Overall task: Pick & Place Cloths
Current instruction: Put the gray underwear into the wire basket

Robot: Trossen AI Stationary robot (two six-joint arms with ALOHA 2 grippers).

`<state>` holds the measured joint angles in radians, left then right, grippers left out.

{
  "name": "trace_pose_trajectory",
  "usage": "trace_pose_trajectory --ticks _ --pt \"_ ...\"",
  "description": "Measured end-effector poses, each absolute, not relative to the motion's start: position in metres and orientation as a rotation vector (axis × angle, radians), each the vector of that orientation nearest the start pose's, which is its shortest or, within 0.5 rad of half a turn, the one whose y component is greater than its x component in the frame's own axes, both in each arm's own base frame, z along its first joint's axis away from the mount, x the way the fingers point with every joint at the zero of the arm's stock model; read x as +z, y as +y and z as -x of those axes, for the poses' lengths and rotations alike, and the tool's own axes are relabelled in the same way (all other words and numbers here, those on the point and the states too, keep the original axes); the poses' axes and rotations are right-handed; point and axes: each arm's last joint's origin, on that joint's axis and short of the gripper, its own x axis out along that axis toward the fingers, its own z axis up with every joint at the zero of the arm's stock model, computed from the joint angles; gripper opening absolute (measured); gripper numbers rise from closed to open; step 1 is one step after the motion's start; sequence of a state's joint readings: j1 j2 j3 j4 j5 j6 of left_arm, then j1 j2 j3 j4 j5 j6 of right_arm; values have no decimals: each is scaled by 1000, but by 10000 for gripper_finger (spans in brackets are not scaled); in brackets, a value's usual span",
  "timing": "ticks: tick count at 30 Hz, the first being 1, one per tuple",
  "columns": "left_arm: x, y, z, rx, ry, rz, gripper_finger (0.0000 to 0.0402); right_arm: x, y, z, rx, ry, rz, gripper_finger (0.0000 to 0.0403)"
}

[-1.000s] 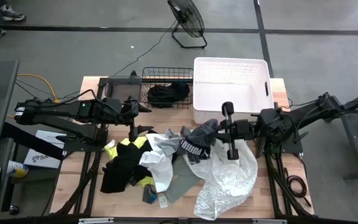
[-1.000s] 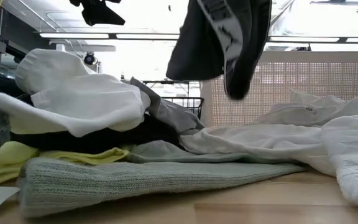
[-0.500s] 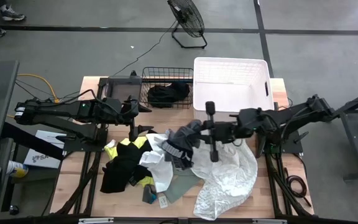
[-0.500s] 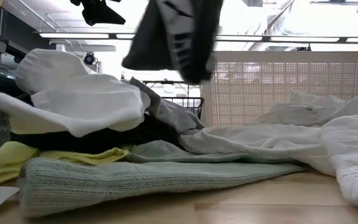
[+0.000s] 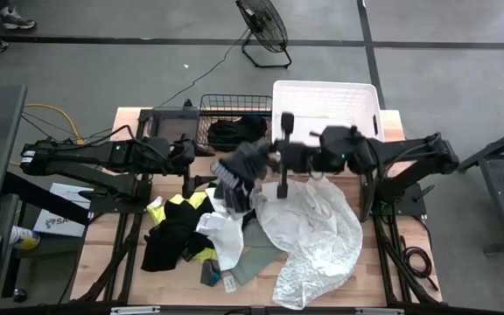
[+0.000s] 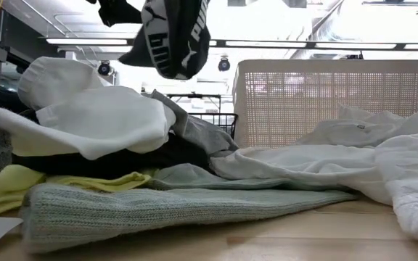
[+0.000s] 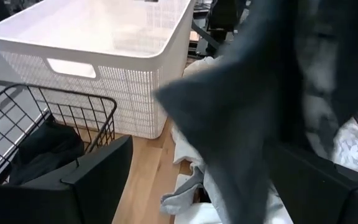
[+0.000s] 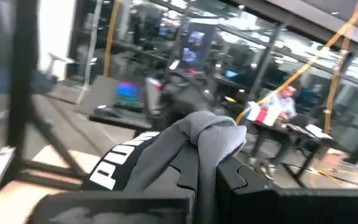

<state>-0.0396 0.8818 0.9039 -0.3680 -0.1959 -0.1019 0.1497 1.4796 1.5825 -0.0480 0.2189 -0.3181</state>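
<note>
My right gripper (image 5: 256, 166) squeezed tight on a grey and black cloth with white letters (image 5: 237, 171), cloth hanging in the air over the pile of cloths (image 5: 234, 227), near the black wire basket (image 5: 234, 107), my left gripper (image 5: 185, 164) wide open, holding nothing

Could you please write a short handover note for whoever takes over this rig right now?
Right gripper: shut on a dark grey garment with white lettering, held in the air beside the black wire basket.
Left gripper: open, empty, waiting over the table's left side near the basket.
Done: one black garment lies in the wire basket. The white rigid plastic tub appears empty.
Left: the pile of cloths on the wooden table, black, white, neon yellow and a grey knit, plus the large sheer white cloth on the right.
</note>
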Motion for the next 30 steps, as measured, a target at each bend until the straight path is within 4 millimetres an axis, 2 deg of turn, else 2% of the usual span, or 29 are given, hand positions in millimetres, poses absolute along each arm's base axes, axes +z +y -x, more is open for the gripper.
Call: trace_pose_trajectory --ticks 6,13,17,23,30 --pt "346 -2 -189 162 271 19 353 468 15 -327 -159 -88 302 4" --pt "346 -2 -207 163 226 -40 353 478 -19 -325 -312 -176 274 4" --pt "341 0 -222 257 225 -91 353 483 -32 -322 -349 -236 233 4" --pt "336 5 -241 458 185 -122 353 488 -44 -320 -388 -282 229 4" --pt "336 7 -260 611 125 -272 353 484 -42 -321 -358 -253 168 4"
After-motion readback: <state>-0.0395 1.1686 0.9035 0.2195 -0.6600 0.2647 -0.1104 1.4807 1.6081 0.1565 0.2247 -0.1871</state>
